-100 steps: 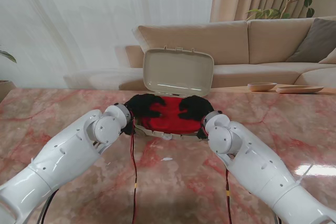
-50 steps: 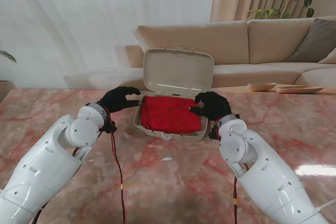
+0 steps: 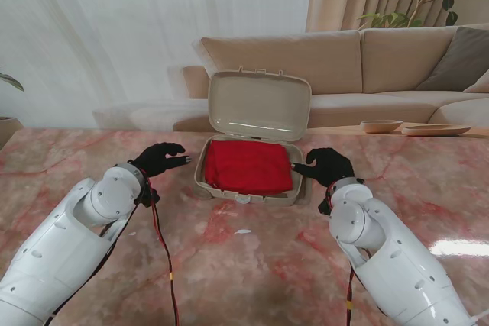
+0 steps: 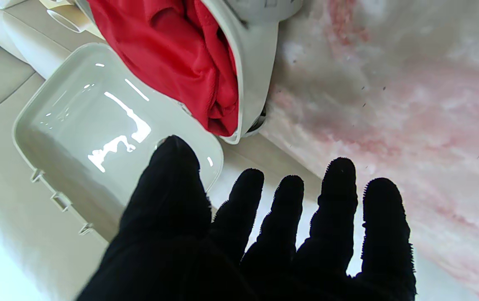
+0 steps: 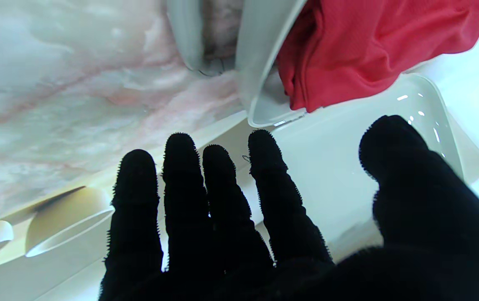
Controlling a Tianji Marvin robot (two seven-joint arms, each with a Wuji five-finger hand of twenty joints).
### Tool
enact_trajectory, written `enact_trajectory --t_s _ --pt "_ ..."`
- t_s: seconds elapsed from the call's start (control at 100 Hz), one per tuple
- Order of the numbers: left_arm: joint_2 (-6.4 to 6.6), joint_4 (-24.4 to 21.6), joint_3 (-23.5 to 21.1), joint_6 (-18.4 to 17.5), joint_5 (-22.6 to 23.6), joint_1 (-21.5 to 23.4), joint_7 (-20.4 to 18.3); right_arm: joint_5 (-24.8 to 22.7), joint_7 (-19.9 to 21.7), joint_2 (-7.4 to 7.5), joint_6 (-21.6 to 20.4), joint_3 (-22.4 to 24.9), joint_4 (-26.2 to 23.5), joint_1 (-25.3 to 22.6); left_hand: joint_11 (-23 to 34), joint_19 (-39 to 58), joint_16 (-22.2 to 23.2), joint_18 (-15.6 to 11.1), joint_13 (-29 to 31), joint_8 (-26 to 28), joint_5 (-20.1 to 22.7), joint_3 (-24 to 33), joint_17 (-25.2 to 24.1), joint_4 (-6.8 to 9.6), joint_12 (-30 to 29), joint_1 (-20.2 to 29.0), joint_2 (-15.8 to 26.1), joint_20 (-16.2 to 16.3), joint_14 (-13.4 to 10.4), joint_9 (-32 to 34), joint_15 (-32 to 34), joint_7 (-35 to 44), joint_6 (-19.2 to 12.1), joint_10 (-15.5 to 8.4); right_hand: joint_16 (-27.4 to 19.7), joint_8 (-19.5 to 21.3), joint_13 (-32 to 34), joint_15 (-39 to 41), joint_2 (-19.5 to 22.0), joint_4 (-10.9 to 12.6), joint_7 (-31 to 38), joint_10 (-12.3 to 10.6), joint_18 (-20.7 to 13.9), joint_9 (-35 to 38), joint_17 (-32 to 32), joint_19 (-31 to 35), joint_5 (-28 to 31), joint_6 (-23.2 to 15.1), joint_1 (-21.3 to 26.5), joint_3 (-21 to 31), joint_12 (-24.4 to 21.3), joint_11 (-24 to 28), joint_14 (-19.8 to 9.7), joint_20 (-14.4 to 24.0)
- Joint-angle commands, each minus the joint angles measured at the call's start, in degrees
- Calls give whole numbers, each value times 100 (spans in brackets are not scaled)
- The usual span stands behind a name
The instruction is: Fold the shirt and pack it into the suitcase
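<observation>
The folded red shirt point(image 3: 248, 166) lies inside the small beige suitcase point(image 3: 243, 197), whose lid point(image 3: 259, 104) stands open at the far side. My left hand point(image 3: 158, 158) hovers open just left of the case, fingers spread and holding nothing. On the case's right side my right hand point(image 3: 327, 165) is open too, its thumb close to the rim. The left wrist view shows the shirt point(image 4: 172, 54) bunched against the case wall point(image 4: 252, 79), beyond my gloved fingers point(image 4: 289, 217). The right wrist view shows the shirt point(image 5: 373, 46) and the lid point(image 5: 348, 167).
The case sits on a pink marble table point(image 3: 252, 265). A beige sofa point(image 3: 367, 66) stands behind the table. Two shallow dishes point(image 3: 380, 125) rest at the table's far right edge. Red cables point(image 3: 162, 250) hang from both wrists.
Both hands have lifted off the shirt and drawn apart, the left going left and the right going right of the case. The shirt stays in the suitcase.
</observation>
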Motion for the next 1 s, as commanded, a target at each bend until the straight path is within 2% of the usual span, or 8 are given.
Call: enact_trajectory --t_s 0.0,0.46,0.99 --pt "-10 145 59 55 -7 -15 -34 61 121 21 73 -13 157 -60 -110 -77 -56 63 -178 -83 90 -223 -118 4 -62 -176 311 -74 176 -88 -204 -129 107 82 59 84 -105 -44 116 289 -81 76 -12 -117 -81 -59 -141 22 -175 -132 -44 -73 96 185" --pt "-60 484 340 95 -300 -189 -100 266 169 3 100 -195 612 91 -128 -67 -43 83 -265 -56 214 -220 -198 1 -55 -225 474 -83 211 -121 -190 -238 53 65 79 164 -113 -2 142 327 30 59 18 -77 -66 3 32 -128 -24 -248 -7 -41 102 261" --pt "-92 738 691 16 -674 -379 -322 454 234 -18 -19 -425 835 272 -191 -116 -31 86 -356 40 502 -257 -282 -17 -65 -464 743 -83 231 -153 -209 -137 55 80 83 191 -107 30 213 341 86 55 38 -53 -70 29 123 -145 151 -230 -8 -36 105 272"
